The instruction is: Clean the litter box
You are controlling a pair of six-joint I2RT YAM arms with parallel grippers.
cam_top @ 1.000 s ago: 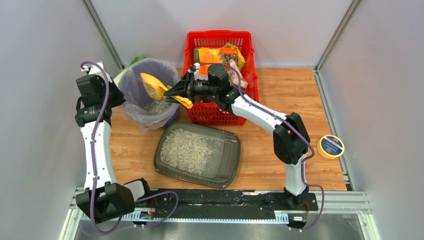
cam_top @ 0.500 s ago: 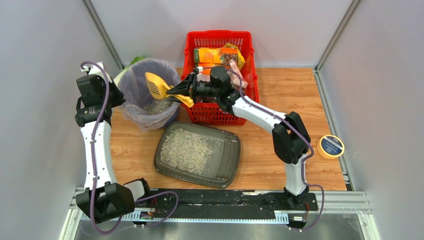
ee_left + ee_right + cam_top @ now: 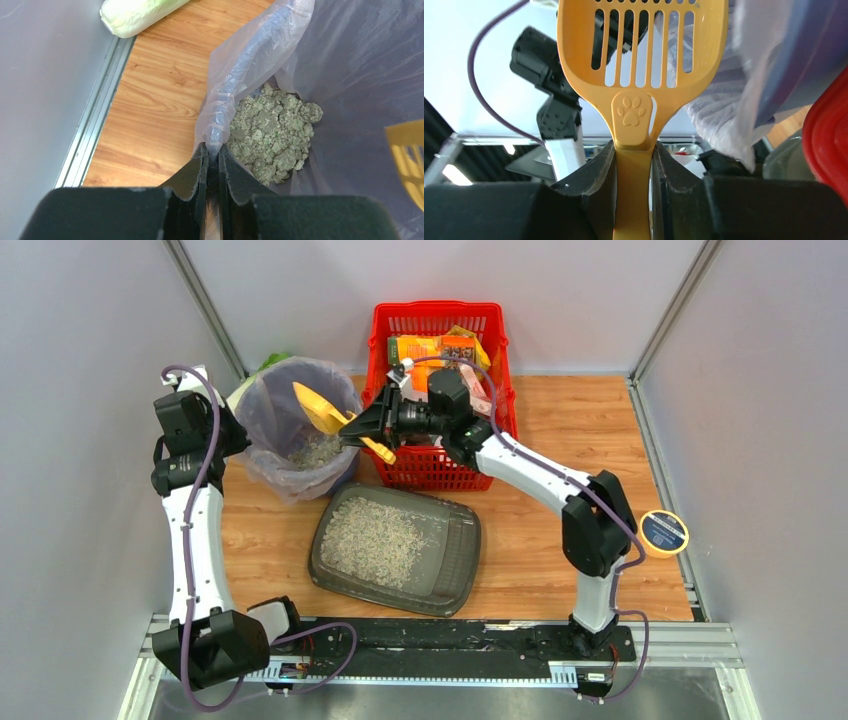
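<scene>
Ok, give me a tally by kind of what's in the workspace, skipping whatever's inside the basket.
Containers: 3 (litter box, basket, bin)
Scoop: 1
Tape roll: 1
Cabbage: 1
Total: 6

A shallow, dark grey translucent litter box (image 3: pixel 457 546) lies flat and slightly askew near the table's (image 3: pixel 520 575) near edge, with pale gravelly litter spread across its left side.
</scene>
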